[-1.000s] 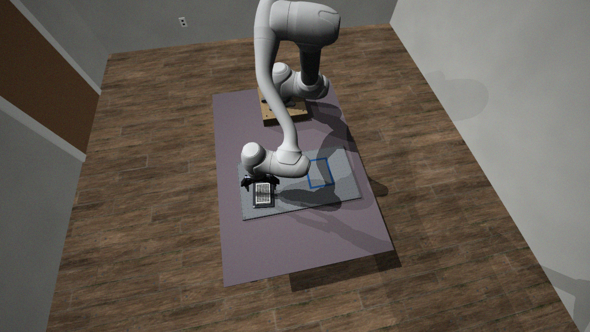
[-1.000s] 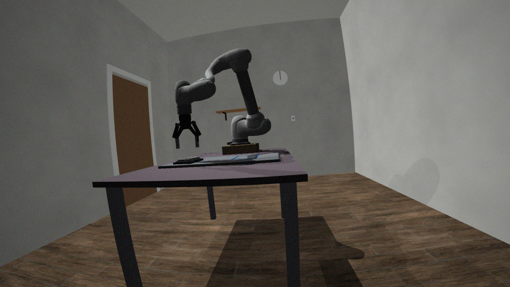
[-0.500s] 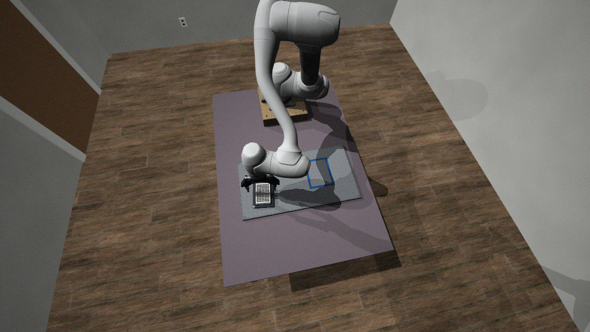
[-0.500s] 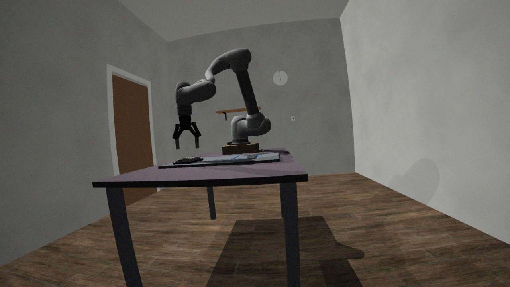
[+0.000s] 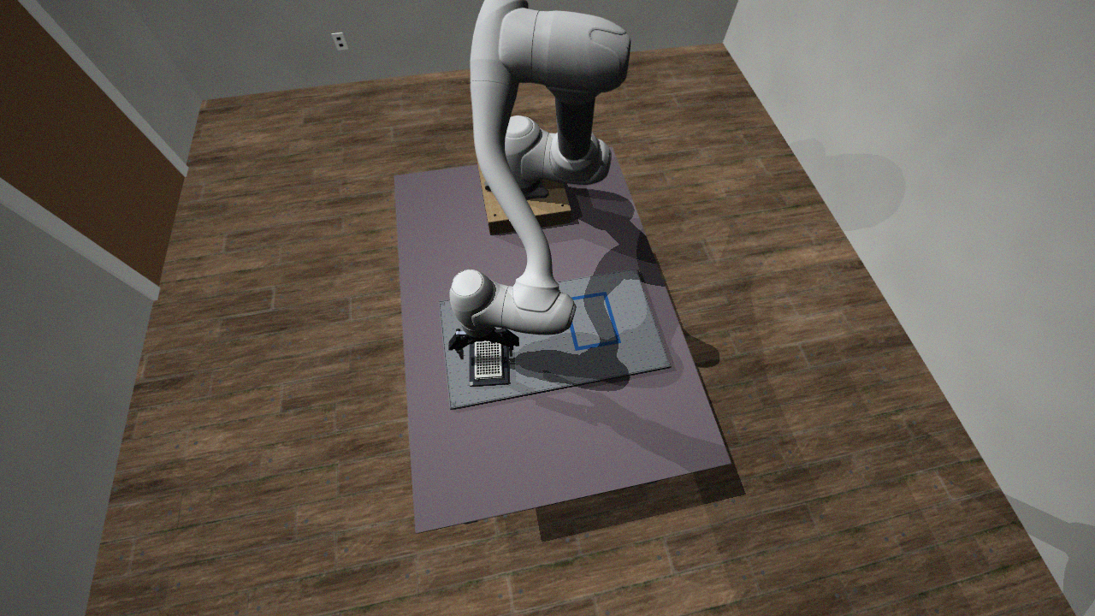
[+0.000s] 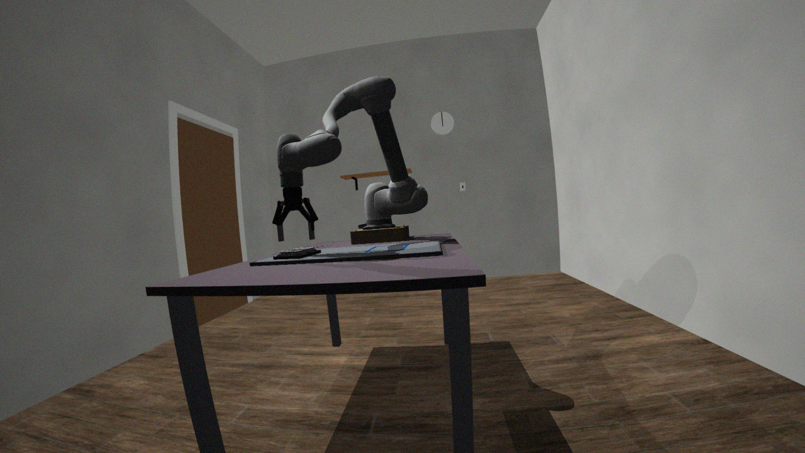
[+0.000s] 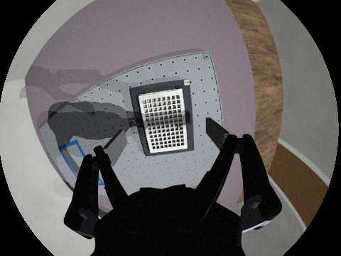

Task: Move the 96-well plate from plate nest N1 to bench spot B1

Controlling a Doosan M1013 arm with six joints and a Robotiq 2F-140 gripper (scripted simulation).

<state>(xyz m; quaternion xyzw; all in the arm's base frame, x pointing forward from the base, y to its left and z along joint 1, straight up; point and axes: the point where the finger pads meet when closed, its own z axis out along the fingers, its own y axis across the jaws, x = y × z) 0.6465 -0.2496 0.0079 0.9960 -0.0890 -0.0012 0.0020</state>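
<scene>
The white 96-well plate (image 5: pixel 488 360) lies flat in the dark plate nest (image 5: pixel 488 380) at the left end of the grey deck (image 5: pixel 554 343). It also shows in the wrist view (image 7: pixel 164 119) and, edge-on, in the exterior view (image 6: pixel 296 253). My gripper (image 6: pixel 294 229) is open and empty, hanging above the plate with a clear gap; in the wrist view (image 7: pixel 163 136) its fingers straddle the plate's long sides from above. The blue taped outline (image 5: pixel 594 321) lies on the deck to the right of the nest, also seen in the wrist view (image 7: pixel 76 161).
The deck rests on a purple table top (image 5: pixel 535 367). The arm's wooden base block (image 5: pixel 528 206) stands at the far end. The arm's wrist link (image 5: pixel 512 306) hangs over the deck between nest and outline.
</scene>
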